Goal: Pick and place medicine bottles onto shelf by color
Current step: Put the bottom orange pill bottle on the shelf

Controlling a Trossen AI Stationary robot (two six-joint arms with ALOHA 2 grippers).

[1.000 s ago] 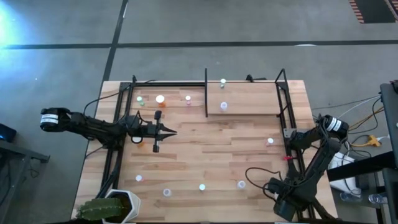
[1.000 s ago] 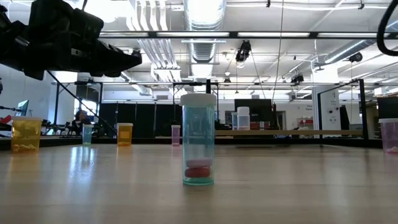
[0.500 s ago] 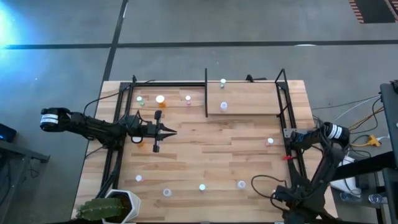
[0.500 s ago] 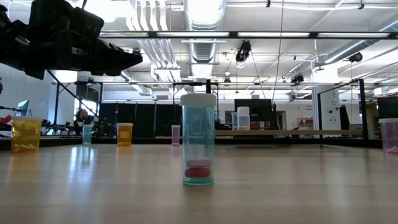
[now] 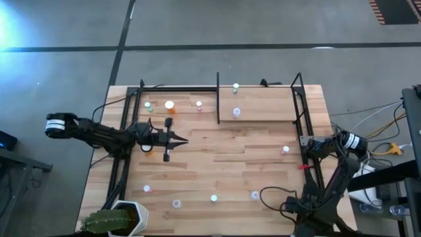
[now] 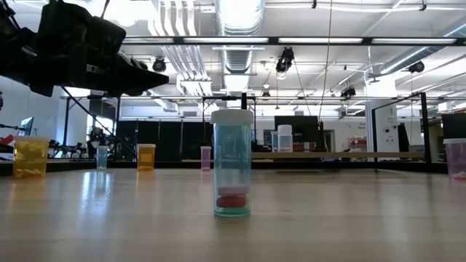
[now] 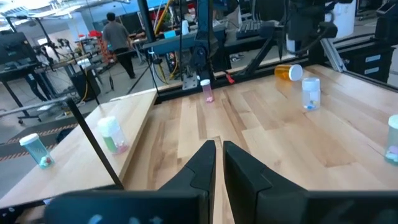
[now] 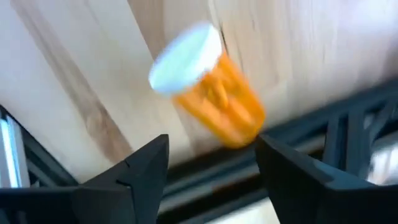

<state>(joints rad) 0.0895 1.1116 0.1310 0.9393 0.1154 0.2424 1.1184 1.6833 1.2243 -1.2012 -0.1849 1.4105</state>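
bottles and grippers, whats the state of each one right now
left gripper: shut, empty, above the table
right gripper: open, orange bottle ahead of it, not gripped
teal bottle: upright, cap on, red pills inside
tipped orange bottle: lying on its side
pink bottle: upright, capped

Right gripper [image 8: 211, 163]: two dark fingers spread wide apart, nothing between them | Orange cylindrical pill bottle with white round cap [image 8: 211, 87]: tilted, beyond the fingers | Light wooden board [image 8: 81, 81]: beneath the bottle | Black metal rods [image 8: 323, 118]: just beside the bottle
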